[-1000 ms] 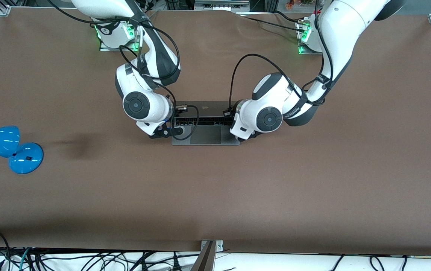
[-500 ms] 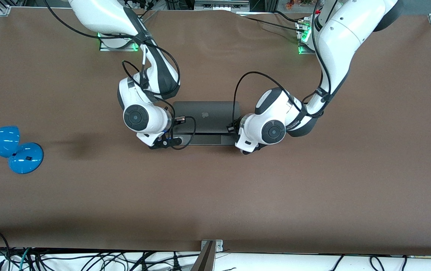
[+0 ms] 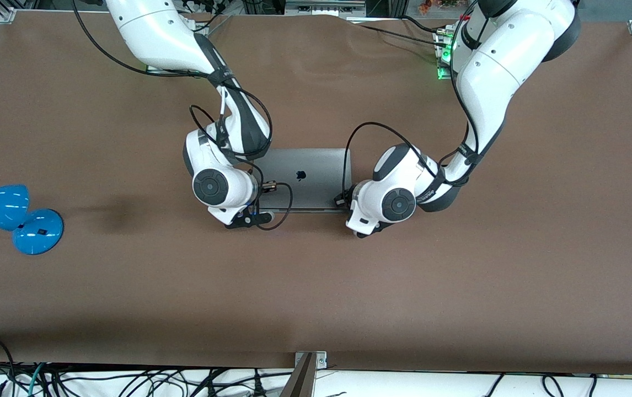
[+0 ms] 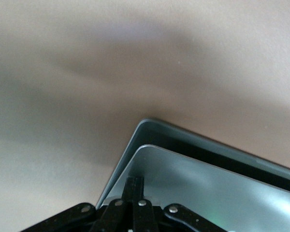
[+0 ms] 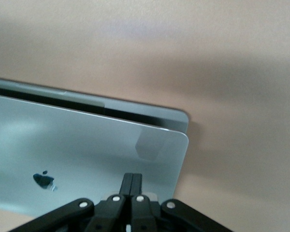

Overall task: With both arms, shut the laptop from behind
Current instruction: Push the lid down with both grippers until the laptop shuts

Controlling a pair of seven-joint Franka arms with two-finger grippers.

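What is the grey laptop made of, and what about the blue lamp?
The slim grey laptop looks like brushed metal: its lid has a soft, even satin sheen, clearest in the wrist views. The glossy blue desk lamp shows bright highlights, so painted metal or plastic; I cannot tell which.

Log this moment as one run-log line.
laptop: lid nearly shut, thin gap remains | left gripper: shut, on lid corner | right gripper: shut, on lid corner | blue lamp: untouched

robot lab: bench-mounted arms [image 3: 487,77], loose cables [image 3: 128,380]
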